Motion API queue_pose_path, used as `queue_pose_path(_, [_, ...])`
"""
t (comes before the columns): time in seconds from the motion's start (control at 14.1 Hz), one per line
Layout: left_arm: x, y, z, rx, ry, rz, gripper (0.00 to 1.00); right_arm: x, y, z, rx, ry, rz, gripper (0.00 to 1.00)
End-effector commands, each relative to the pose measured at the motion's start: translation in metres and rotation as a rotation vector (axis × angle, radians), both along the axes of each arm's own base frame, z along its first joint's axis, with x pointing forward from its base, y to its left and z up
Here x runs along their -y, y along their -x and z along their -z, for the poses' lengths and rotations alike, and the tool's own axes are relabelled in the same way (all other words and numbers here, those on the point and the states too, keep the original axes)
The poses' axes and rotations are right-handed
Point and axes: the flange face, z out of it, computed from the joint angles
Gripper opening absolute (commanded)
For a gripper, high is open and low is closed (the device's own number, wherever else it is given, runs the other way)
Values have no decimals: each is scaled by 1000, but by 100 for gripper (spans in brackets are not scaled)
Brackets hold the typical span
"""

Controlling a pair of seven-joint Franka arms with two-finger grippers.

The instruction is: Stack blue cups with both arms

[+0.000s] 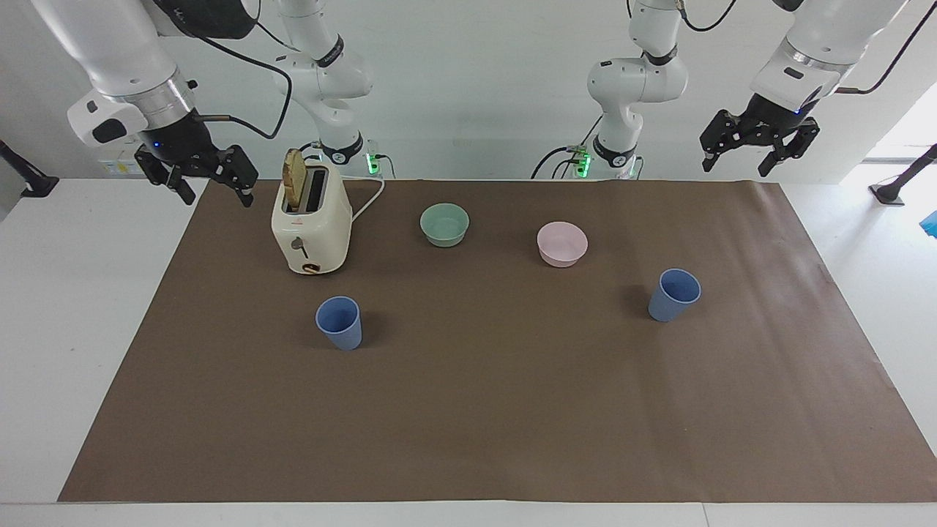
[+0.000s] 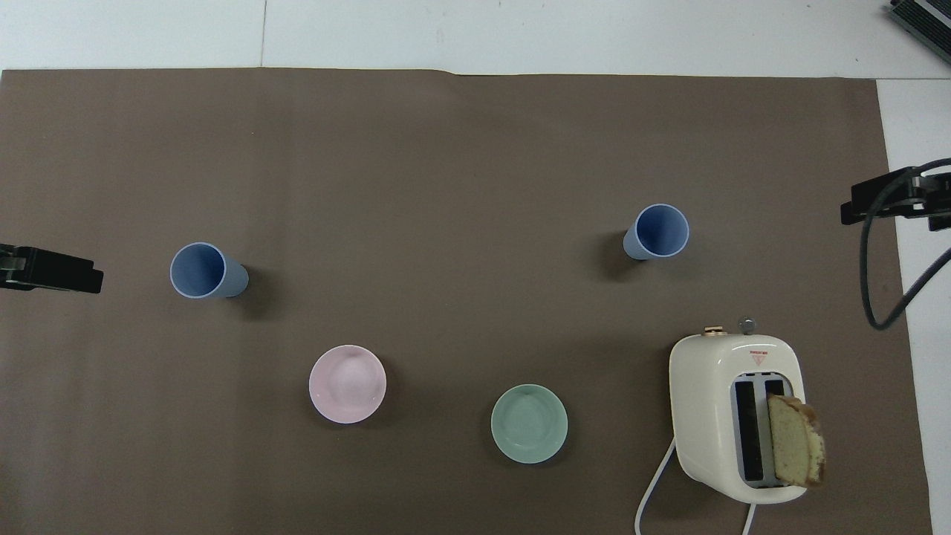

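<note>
Two blue cups stand upright and apart on the brown mat. One blue cup (image 1: 339, 323) (image 2: 657, 231) is toward the right arm's end, farther from the robots than the toaster. The other blue cup (image 1: 673, 294) (image 2: 204, 270) is toward the left arm's end. My right gripper (image 1: 214, 186) hangs open and empty high over the mat's edge beside the toaster; only its tip (image 2: 888, 199) shows from overhead. My left gripper (image 1: 734, 161) hangs open and empty high over the mat's side edge at its own end, its tip (image 2: 52, 269) at the overhead view's edge.
A cream toaster (image 1: 310, 225) (image 2: 735, 412) with a bread slice sticking up stands near the right arm's base. A pale green bowl (image 1: 444, 224) (image 2: 529, 423) and a pink bowl (image 1: 562, 244) (image 2: 347, 383) sit nearer the robots than the cups.
</note>
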Motion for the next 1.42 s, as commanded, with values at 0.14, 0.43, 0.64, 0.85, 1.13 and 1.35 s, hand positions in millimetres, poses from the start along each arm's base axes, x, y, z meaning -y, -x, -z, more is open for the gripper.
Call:
queue_pose_path(0.14, [0,3,-5,6,2,0,100,3,5,-1,1,-25,-21,100])
queue_pose_path(0.43, [0,3,-6,11,2,0,100,2,5,-1,1,-25,-22,100])
queue_pose_path(0.64, [0,3,-6,11,2,0,100,3,5,-1,1,-25,-21,100])
queue_pose_path(0.85, [0,2,-8,16,-1,1,100,3,5,-1,1,-25,-24,100])
queue_pose_path(1.13, [-2,2,-7,19,-1,-4,100,4,5,-1,1,-22,-23,100])
queue_pose_path(1.35, [-18,-5,11,14,1,-34,100,4,5,-1,1,-21,-25,100])
